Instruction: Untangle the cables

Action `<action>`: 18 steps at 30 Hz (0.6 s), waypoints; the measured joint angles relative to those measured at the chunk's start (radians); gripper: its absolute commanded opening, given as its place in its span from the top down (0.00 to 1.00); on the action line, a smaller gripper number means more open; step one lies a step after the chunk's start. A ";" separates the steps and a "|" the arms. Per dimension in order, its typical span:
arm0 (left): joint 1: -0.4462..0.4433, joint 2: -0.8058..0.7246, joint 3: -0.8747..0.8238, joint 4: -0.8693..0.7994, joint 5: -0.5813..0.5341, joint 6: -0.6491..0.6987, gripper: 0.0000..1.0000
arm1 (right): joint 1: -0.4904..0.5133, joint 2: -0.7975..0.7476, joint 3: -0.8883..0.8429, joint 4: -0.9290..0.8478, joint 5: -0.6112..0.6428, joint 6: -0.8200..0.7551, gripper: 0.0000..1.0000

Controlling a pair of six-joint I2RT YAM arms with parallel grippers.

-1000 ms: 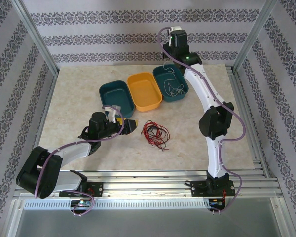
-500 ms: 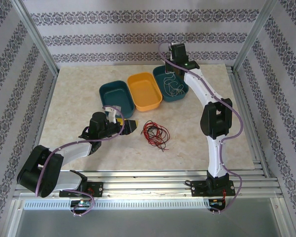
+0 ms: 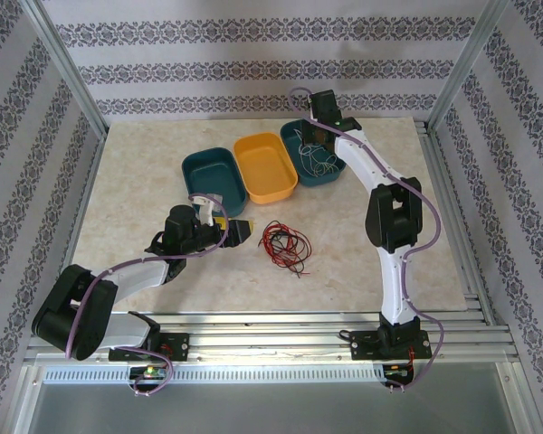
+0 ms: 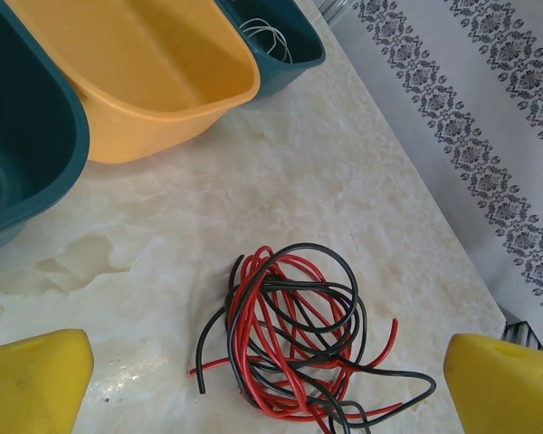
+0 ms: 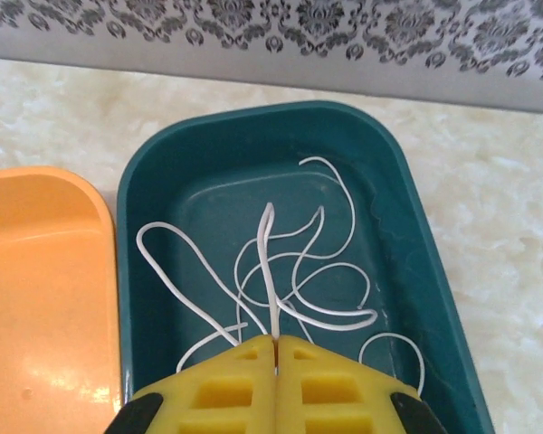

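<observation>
The right gripper (image 5: pixel 276 342) pinches a white cable (image 5: pixel 268 253) over the teal tray (image 5: pixel 407 235) right of the yellow tray (image 3: pixel 265 167) — the red-and-black tangle (image 4: pixel 290 344) lies in front of that yellow tray, before the wide-spread left gripper (image 3: pixel 242 232).

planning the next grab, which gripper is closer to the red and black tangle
Left. The left gripper sits open just beside the red and black tangle, facing it. The right gripper is farther off, over the right-hand teal tray, shut on the white cable.
</observation>
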 measured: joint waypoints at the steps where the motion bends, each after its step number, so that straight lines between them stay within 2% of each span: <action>1: 0.000 0.000 0.000 0.000 0.000 0.000 0.01 | 0.000 0.014 0.009 -0.008 0.000 0.004 1.00; 5: 0.000 -0.002 -0.003 0.000 0.000 0.000 0.01 | 0.000 0.056 0.028 -0.041 0.003 0.015 0.98; 9: 0.000 -0.010 -0.010 0.000 0.000 0.000 0.01 | -0.002 0.102 0.067 -0.082 0.018 0.034 0.90; 13: 0.000 -0.019 -0.013 0.000 0.000 0.000 0.01 | -0.008 0.124 0.096 -0.126 0.029 0.058 0.70; 18: 0.000 -0.021 -0.014 0.000 0.000 0.000 0.01 | -0.013 0.124 0.120 -0.152 0.039 0.061 0.57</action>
